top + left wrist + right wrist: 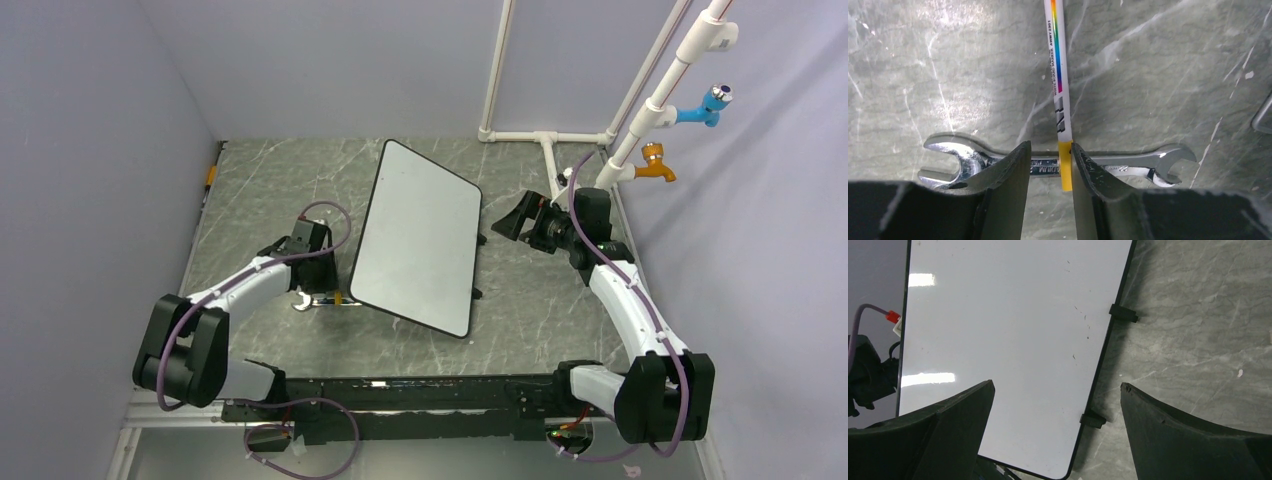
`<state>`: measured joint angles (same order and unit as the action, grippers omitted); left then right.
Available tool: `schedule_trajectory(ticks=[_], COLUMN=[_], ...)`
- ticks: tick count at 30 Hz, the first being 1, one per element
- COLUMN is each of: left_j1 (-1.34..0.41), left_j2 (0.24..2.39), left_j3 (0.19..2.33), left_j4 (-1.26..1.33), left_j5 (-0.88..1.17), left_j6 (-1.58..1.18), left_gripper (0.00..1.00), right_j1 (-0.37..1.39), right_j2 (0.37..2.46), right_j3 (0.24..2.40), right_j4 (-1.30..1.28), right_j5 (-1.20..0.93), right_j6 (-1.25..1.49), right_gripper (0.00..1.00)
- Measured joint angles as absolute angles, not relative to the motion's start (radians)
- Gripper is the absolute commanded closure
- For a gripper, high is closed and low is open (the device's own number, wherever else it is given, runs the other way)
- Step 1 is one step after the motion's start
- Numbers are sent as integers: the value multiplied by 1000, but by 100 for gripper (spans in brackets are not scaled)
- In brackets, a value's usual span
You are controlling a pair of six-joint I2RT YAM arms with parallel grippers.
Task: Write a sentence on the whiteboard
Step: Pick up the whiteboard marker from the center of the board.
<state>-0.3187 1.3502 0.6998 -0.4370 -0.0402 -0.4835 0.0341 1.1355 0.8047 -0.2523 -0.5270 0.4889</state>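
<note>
The whiteboard (420, 235) lies flat in the middle of the table, its face plain white; no sentence is in view on it. A white marker (1058, 65) with a rainbow stripe and a yellow end lies across a steel wrench (1128, 162), left of the board. My left gripper (1050, 147) points down over that yellow end. Its right finger touches the marker and a gap stays at the left finger, so the jaws stand open. My right gripper (1057, 385) hovers wide open over the whiteboard's (1008, 330) right edge, holding nothing.
Two black clips (1123, 313) (1093, 419) stick out from the board's right rim. White pipes with a blue tap (708, 105) and an orange tap (655, 165) rise at the back right. Grey walls close in the marbled table (260, 190).
</note>
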Motion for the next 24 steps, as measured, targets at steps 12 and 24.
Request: schedule_trajectory(ticks=[12, 24], left_j1=[-338, -347], left_j2=[1412, 1417], left_j3=[692, 693], left_j4=[-356, -353], left_j5=[-47, -83], left_j6=[-491, -503], left_gripper=[60, 96], right_j1=[34, 57], right_j2=[1148, 1148], right_j3=[805, 806], right_j4=[-252, -198], right_j5=[-533, -609], right_j6=[489, 701], right_gripper=[0, 0])
